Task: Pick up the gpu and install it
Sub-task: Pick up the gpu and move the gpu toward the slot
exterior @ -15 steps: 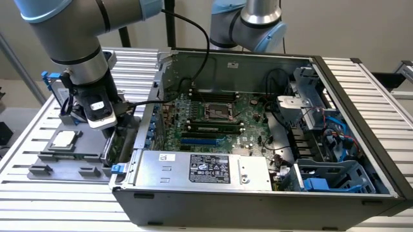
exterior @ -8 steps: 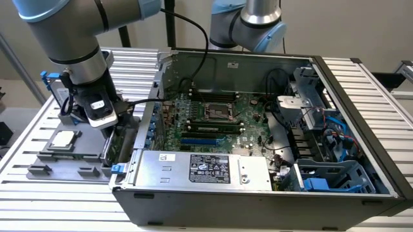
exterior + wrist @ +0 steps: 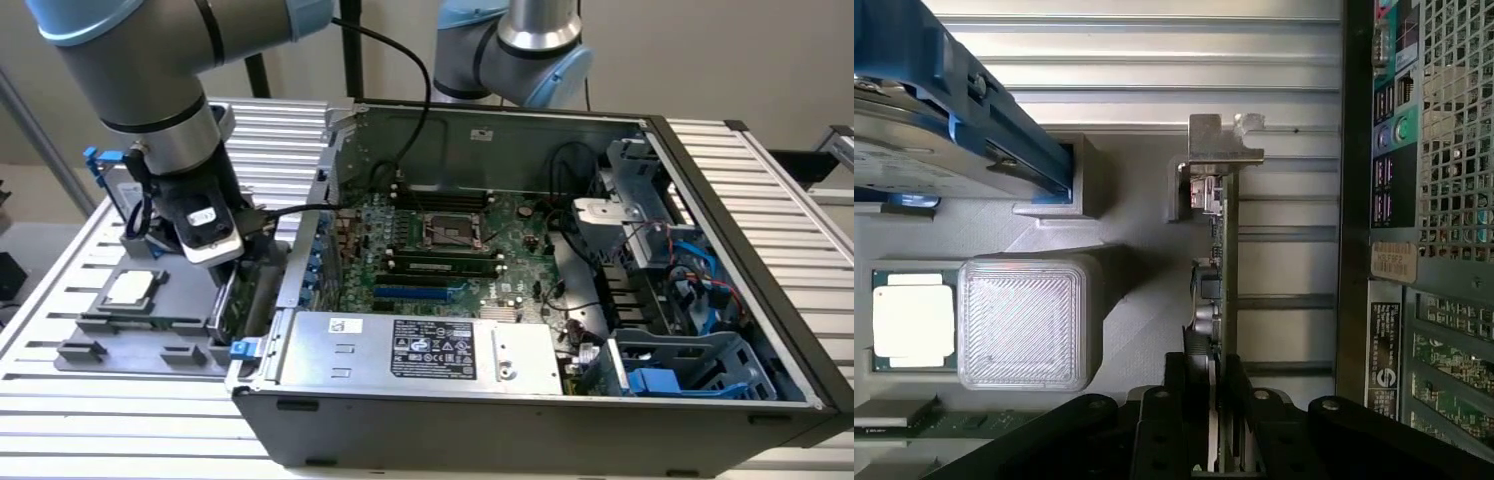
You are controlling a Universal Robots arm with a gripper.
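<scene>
The tool point(image 3: 220, 262) meets the upright gpu point(image 3: 248, 300) between a grey fixture point(image 3: 147, 322) and the open computer case point(image 3: 534, 412).

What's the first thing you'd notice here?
A big open grey metal computer case showing its large green motherboard in the middle. At the exterior view's left, the grey robot arm's gripper clamps a thin green card with a silver bracket, standing on edge beside the case.

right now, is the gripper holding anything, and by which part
Yes. The gripper is shut on the graphics card, pinching its thin edge between the two fingers, at the end away from the silver bracket.
</scene>
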